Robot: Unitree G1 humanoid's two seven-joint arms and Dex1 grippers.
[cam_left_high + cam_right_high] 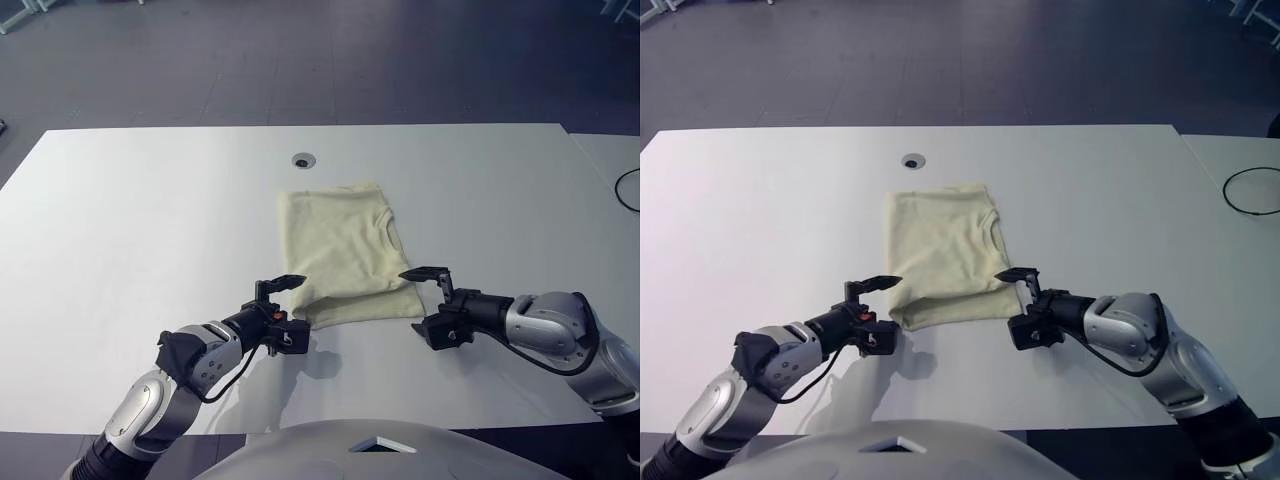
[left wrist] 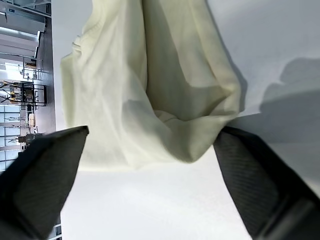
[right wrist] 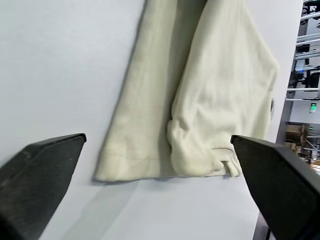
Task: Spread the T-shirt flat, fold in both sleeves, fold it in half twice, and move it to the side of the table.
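While both arms rest low over the near half of the white table, a pale yellow T-shirt lies at the middle of the tabletop, folded into a rough upright rectangle. Its neckline curves along the 3 o'clock edge, and the layers along the near hem sit loose and puffed rather than flat.

The left gripper is at the shirt's 7 o'clock corner with its two dark fingers spread wide and the bunched cloth between them. In the left wrist view, the bunched corner of cloth lies between the fingertips. The right gripper is at the 5 o'clock corner, its claw likewise splayed but empty. In the right wrist view, the hem and a rolled inner layer lie just ahead of its fingers. Each claw sits right at the fabric; whether any fingertip actually touches it cannot be told.

A small round grommet is set into the tabletop at about 11 o'clock from the shirt, a little beyond its far edge. Far out at 2 o'clock, a loop of black cable lies on a neighbouring table, well apart from the garment.
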